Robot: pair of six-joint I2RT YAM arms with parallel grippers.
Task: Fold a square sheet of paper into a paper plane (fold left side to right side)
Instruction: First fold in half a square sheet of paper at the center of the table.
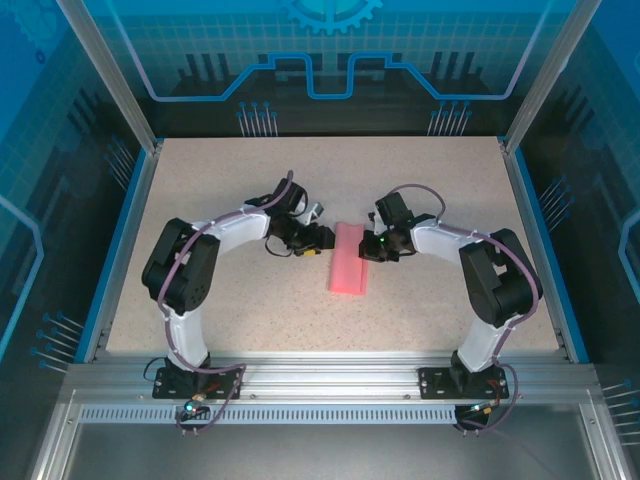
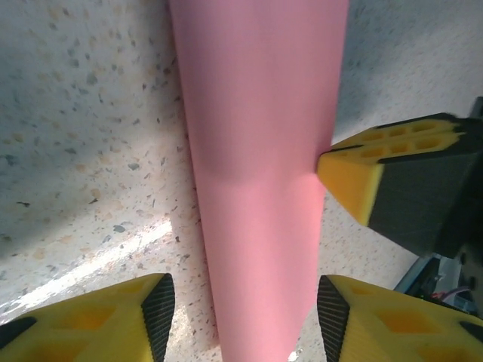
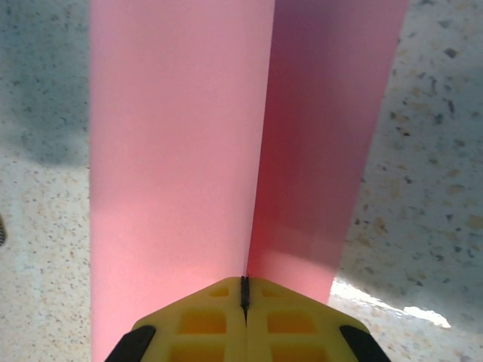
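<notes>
The square sheet of paper [image 1: 349,258] is pink and lies folded into a long narrow strip at the table's middle; it has no paper plane shape. My left gripper [image 1: 318,247] stands open at its left side. In the left wrist view the strip [image 2: 256,113] runs on the tabletop between the spread yellow fingertips of the left gripper [image 2: 245,302] without touching them. My right gripper [image 1: 368,250] is at the strip's right side. In the right wrist view the right gripper [image 3: 244,290] is shut on the edge of the sheet's [image 3: 173,151] raised upper layer.
The speckled tabletop [image 1: 220,200] is bordered by a blue rim [image 1: 128,220] and transparent walls. A yellow finger of the right gripper [image 2: 355,177] shows in the left wrist view, touching the strip's right edge.
</notes>
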